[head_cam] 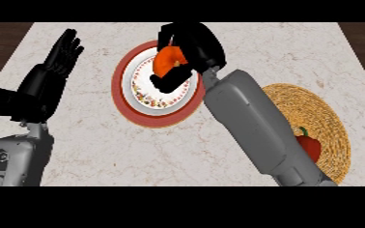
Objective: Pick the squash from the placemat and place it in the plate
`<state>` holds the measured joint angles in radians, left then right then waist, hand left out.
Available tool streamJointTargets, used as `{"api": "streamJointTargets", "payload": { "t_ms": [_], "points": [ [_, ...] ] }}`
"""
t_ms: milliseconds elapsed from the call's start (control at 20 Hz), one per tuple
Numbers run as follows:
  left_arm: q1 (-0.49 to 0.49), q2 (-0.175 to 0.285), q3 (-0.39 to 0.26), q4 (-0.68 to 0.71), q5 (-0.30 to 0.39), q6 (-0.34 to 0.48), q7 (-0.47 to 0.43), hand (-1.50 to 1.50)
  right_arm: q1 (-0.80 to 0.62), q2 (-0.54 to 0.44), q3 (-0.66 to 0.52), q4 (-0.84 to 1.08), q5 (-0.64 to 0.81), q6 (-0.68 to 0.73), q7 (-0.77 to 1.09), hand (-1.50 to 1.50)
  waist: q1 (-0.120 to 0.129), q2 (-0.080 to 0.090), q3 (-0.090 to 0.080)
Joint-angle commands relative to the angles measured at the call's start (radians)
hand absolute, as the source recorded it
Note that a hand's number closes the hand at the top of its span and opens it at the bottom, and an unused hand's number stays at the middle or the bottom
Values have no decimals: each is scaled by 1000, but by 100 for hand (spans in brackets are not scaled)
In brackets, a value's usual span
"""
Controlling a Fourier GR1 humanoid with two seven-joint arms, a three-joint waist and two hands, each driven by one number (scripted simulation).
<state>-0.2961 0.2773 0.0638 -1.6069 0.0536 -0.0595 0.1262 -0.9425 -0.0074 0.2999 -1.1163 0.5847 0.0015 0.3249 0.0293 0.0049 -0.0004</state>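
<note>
Plainly, the right hand (191,43) was closed around the orange squash (171,60), its black fingers curled over the top and far side while the thumb crossed beneath it. Only a patch of orange skin showed between them. The squash sat over the upper part of the plate (121,89), a round dish with a broad red rim and a white centre ringed with small flowers. From this steep angle it could not be told whether the squash touched the plate or hung just above it. The grey right forearm (249,121) ran diagonally from the lower right of the view up to the plate, crossing the left side of the woven straw placemat (324,121). On that placemat lay a red bell pepper (310,145) with a green stem, partly hidden behind the forearm. The placemat lay to the right of the plate, apart from it, and the squash was clear of it altogether. At the left edge of the view the left hand (53,72) rested open, fingers straight and pointing up, holding nothing and well apart from the plate. Everything stood on a pale marble counter (143,154).
</note>
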Motion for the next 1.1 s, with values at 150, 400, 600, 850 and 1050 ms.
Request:
{"api": "streamJointTargets", "payload": {
  "t_ms": [150,400,600,850,1050],
  "points": [
    [-84,3,3,14,9,-10,50,0,-135,7,173,347,-89,-241,-44,150,30,9,0],
    [-51,-37,-32,78,-22,-17,-45,0,-213,7,268,485,-200,-227,-49,150,57,17,-1],
    [-55,-50,-47,70,-37,-9,-42,0,-192,7,272,521,-326,-339,-32,-150,75,20,-1],
    [-77,-25,-14,66,-3,-34,-37,0,-153,7,262,544,-460,-342,-176,-150,97,29,0],
    [-87,-54,-53,59,-21,-25,-19,0,-194,7,227,544,-547,-411,-248,-150,101,27,1]
  ]
}}
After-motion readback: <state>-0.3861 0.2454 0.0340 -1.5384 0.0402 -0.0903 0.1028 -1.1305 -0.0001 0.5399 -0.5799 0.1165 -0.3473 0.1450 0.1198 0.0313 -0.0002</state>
